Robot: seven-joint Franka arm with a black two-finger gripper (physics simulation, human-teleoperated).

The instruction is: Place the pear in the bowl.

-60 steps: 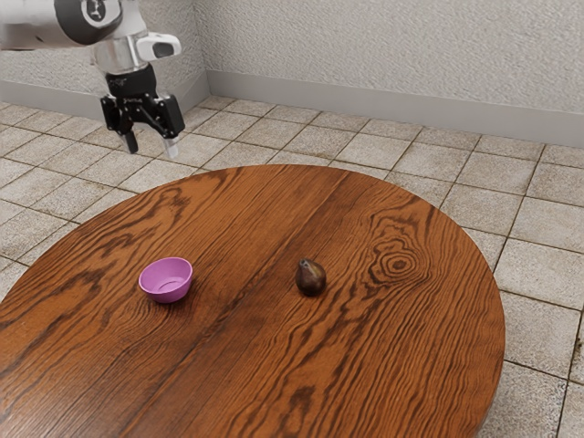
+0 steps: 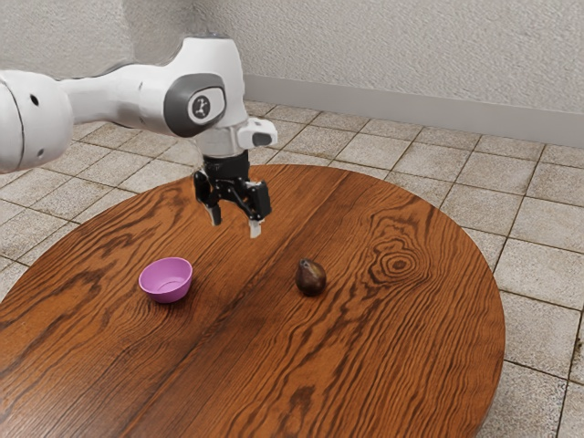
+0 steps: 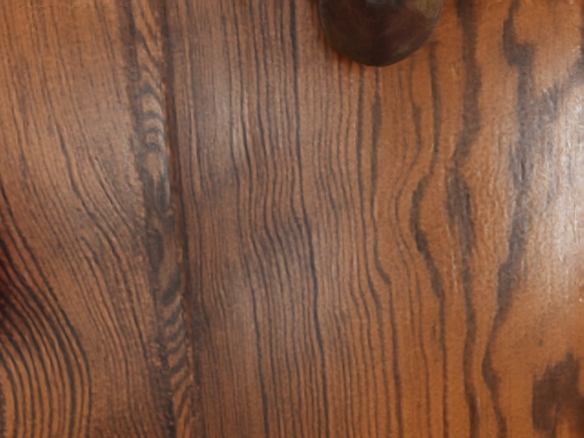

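My gripper [image 2: 235, 225] hangs open above the table in the exterior view, its two fingers apart with nothing between them. The dark brown pear [image 2: 311, 278] rests on the wood, lower than the fingertips and off toward the exterior view's right. A pink bowl [image 2: 166, 280] stands upright on the exterior view's left, with nothing seen inside it. In the wrist view, part of the pear [image 3: 381, 29] shows, cut off by the picture's edge.
The round wooden table [image 2: 401, 347] has a curved edge, with tiled floor [image 2: 538, 274] beyond it. A pale wall [image 2: 411, 55] stands behind.
My arm has reached out over the table, carrying the open gripper toward the exterior view's right and lower, closer to the pear. Pear and bowl have stayed where they were.
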